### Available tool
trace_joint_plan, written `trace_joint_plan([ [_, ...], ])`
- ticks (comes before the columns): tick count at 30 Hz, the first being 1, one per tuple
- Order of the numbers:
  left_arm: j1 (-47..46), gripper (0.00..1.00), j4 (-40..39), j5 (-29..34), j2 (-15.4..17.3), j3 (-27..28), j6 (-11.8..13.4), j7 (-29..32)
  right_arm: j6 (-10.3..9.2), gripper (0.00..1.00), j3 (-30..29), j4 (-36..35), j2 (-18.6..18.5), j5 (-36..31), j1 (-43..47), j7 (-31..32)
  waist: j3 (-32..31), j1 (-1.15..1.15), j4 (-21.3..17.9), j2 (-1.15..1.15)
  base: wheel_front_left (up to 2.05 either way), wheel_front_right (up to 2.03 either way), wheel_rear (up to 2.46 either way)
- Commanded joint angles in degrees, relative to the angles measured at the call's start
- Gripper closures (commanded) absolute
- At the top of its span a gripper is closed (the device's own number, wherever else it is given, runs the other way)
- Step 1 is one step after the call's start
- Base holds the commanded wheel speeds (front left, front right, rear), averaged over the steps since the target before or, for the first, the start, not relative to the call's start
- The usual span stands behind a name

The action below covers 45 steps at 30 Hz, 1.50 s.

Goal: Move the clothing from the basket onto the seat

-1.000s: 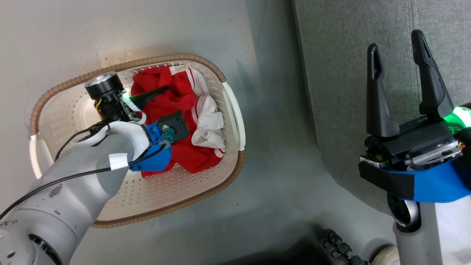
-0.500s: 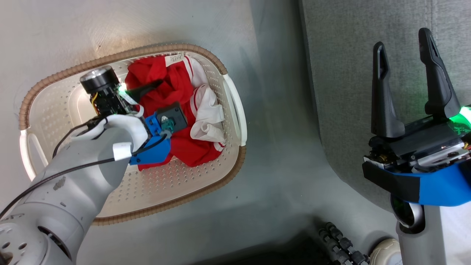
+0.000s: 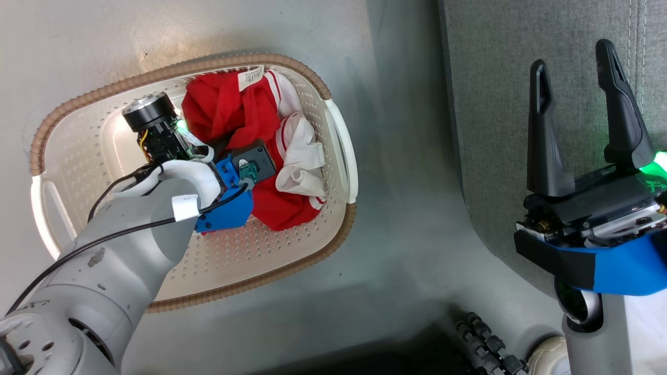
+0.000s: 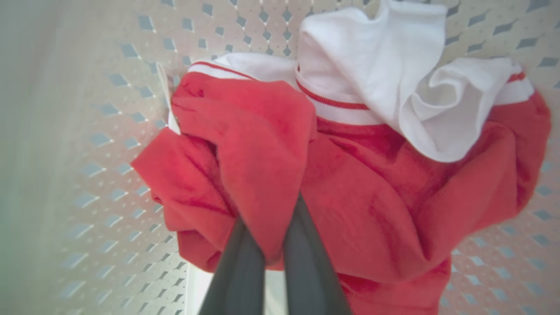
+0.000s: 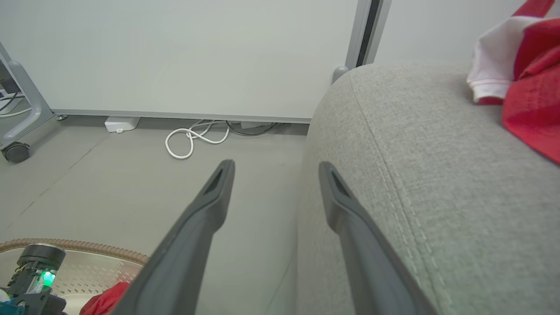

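Left claw point(image 4: 271, 215) is closed on a fold of the red clothing point(image 3: 245, 112), with cloth pinched between near-touching jaws. In head view the grip is at the heap's 9 o'clock side, the claw entering from 8 and aimed toward 2. The clothing is bunched in the 3 o'clock end of the basket point(image 3: 234, 56), pressed against that wall. The heap's long axis runs roughly 11 to 5, with the sewn label point(image 3: 250, 77) at the 12 end and the white trim point(image 3: 299, 156) spilled toward 3. The seat point(image 3: 521, 31) lies at 3 o'clock from the basket, across a strip of floor point(image 3: 406, 208). Right claw point(image 3: 572, 54) is spread wide and empty, parked over the seat's near edge, so it is nearer the seat while the left is nearer the load. A red-and-white garment point(image 5: 525, 65) is seen on the seat in the right wrist view. The carry is judged to run up, then toward 3. Only a fold is held, so snagging on the rim is a risk.
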Motion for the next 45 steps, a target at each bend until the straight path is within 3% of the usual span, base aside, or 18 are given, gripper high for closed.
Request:
trace_joint_plan([
  [1,-0.1,1.0,0.2,-0.2,-0.2,-0.2,0.0,-0.1,0.01,0.0,-0.1,0.0,0.0,-0.1,0.1,-0.2,-0.1,0.0,0.1,0.0,0.0,0.0,0.0],
  [17,2.1,1.0,-6.5,-7.6,-3.0,-0.2,0.0,-2.1,0.01,0.0,-1.2,3.1,0.0,-1.3,0.1,-0.2,-7.3,0.0,4.4,0.0,0.0,0.0,0.0],
  [26,4.2,1.0,-14.5,-13.1,-1.9,0.2,0.0,-2.1,0.01,0.0,-1.4,6.5,0.0,-2.0,0.8,-0.2,-14.9,0.0,7.6,0.0,0.0,0.0,0.0],
  [45,17.1,1.0,-27.3,-13.3,0.4,13.9,0.0,-2.1,0.01,0.0,-1.5,12.5,0.0,-1.5,7.4,-0.2,-35.2,0.0,11.1,0.0,0.0,0.0,0.0],
])
